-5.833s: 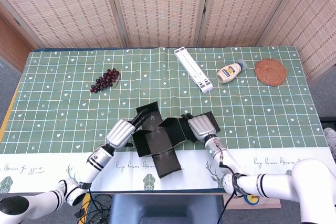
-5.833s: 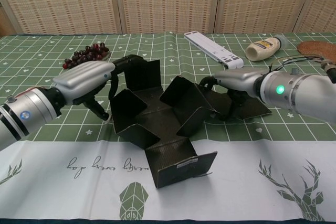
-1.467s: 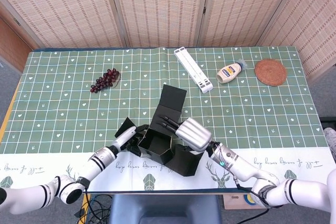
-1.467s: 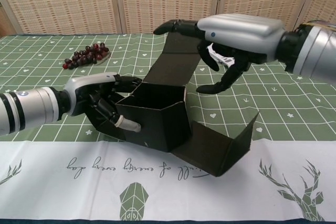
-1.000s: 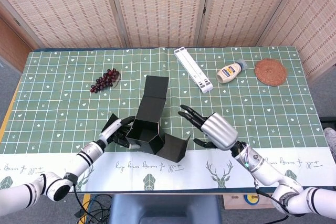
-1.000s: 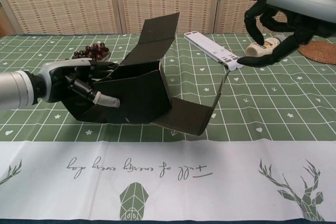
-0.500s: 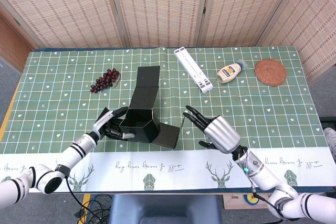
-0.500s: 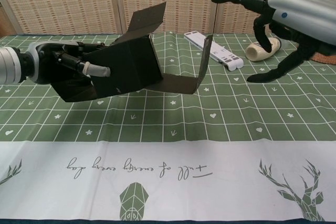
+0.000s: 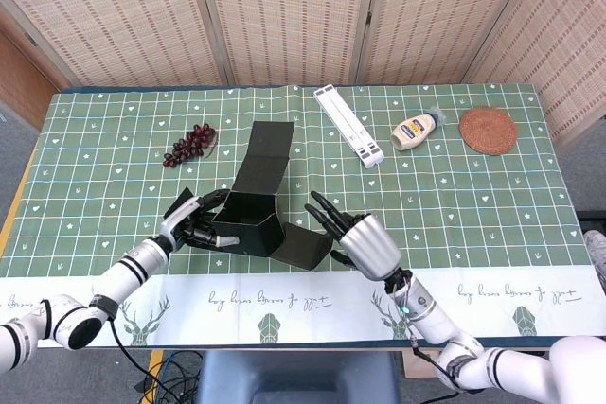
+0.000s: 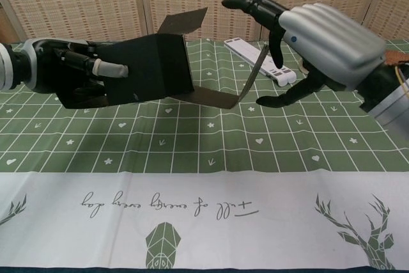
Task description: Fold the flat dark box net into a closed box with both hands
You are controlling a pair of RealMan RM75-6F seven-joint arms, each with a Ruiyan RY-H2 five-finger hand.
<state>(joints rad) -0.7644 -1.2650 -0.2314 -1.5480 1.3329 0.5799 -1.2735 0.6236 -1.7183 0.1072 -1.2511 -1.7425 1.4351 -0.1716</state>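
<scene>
- Our left hand (image 10: 70,75) grips the half-folded dark box (image 10: 150,68), lifted clear of the desk (image 9: 473,196) toward its near edge, left of centre.
- Our right hand (image 10: 319,43), fingers spread and holding nothing, reaches to the box's loose flap (image 10: 252,75); we cannot quite tell whether a fingertip touches it.
- Grapes (image 9: 189,145) lie toward the far left.

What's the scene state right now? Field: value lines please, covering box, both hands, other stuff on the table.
box: dark box net, partly folded, lifted off the tablecloth, lid flap up, one side panel still open
left hand: left hand holds the folded body of the box
right hand: right hand open, fingers spread beside the open panel, contact unclear
other items: grapes, white folding stand, squeeze bottle, woven coaster
surface: green patterned tablecloth
</scene>
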